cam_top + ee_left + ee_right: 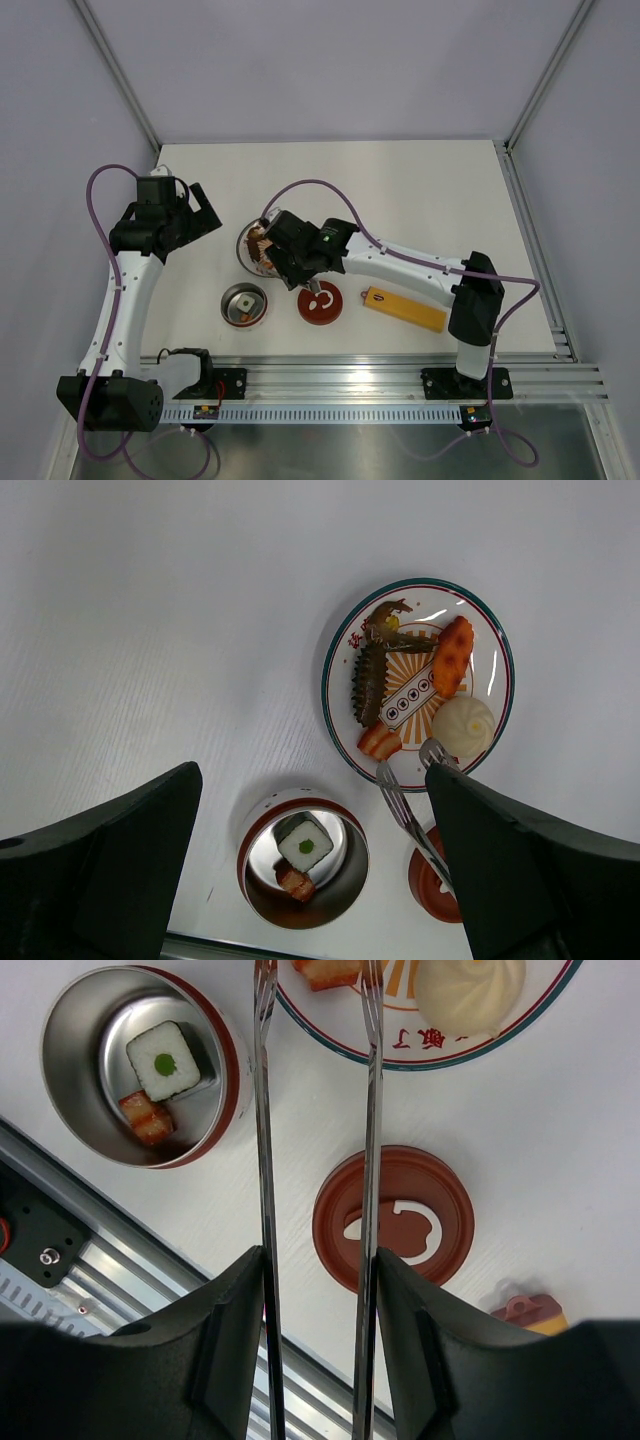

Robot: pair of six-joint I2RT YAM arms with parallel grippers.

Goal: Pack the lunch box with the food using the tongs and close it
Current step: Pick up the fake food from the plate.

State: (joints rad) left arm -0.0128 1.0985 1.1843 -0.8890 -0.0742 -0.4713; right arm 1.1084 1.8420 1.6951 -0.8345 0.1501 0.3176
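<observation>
Biggest worry for me is the grab itself. The right gripper is pinching the tongs from the outside, with the two thin arms squeezed only partway. The tips sit at the lower rim of the plate, one by the reddish pork slice and one right at the cream bun. That bun looks round and smooth, so I'd guess it squirts out sideways if the tips close off-centre. The tips could also catch the rim and shove the whole plate. The tongs might twist in the fingers too, since they're slick metal. The left gripper is spread wide with nothing in it, hovering to the plate's left in the top view. The lunch box sits open at bottom centre of the left wrist view, shiny steel inside and white outside with a red-brown rim. It already has a white cube and a reddish chunk in it, so room looks tight. Its lid lies flat beside it, not touching, white curl facing up.
</observation>
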